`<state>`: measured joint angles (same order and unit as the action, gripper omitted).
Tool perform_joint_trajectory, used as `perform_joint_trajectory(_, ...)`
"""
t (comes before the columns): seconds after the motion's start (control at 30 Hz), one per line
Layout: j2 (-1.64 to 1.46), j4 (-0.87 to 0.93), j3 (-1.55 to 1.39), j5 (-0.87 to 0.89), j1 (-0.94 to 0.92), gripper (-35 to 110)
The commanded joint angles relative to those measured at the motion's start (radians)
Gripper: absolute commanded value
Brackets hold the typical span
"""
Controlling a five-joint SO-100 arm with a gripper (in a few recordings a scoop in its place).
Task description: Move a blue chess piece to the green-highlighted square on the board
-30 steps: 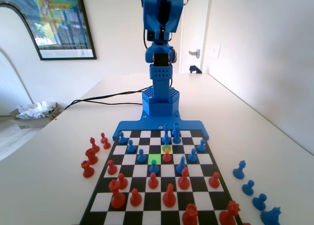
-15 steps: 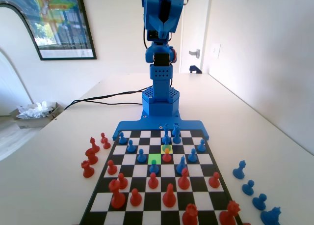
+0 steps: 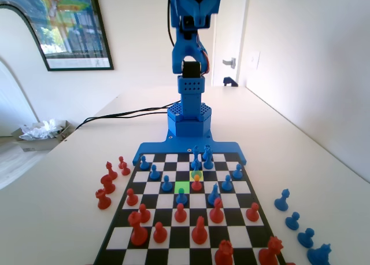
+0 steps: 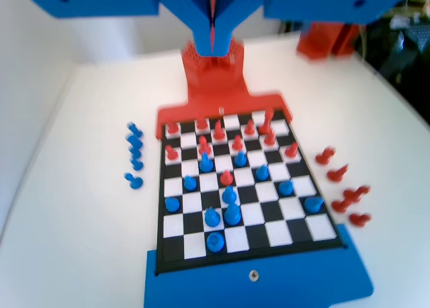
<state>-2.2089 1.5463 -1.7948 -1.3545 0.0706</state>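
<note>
Overhead, hand closed and empty above board, green-highlighted square bare.

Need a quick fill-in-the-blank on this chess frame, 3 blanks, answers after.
1. In the fixed view, the piece on the yellow-lit square is coloured ____.
2. The green-highlighted square lies directly ____ of that red piece in the fixed view.
3. In the wrist view, the gripper hangs high above the board with its jaws ____.

Missing words: red; left; shut
</note>
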Motion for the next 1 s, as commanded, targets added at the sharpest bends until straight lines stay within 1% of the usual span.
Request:
perform_joint_trajectory(0.0,0.095,-0.066,-0.005,0.032,0.008,1)
perform_joint_trajectory(0.23,0.175,-0.16,-0.167,0.078,0.0,2)
perform_joint_trajectory(0.47,0.219,-0.258,-0.311,0.081,-0.012,3)
perform_joint_trajectory(0.97,0.336,-0.463,-0.439,-0.008,-0.067,9)
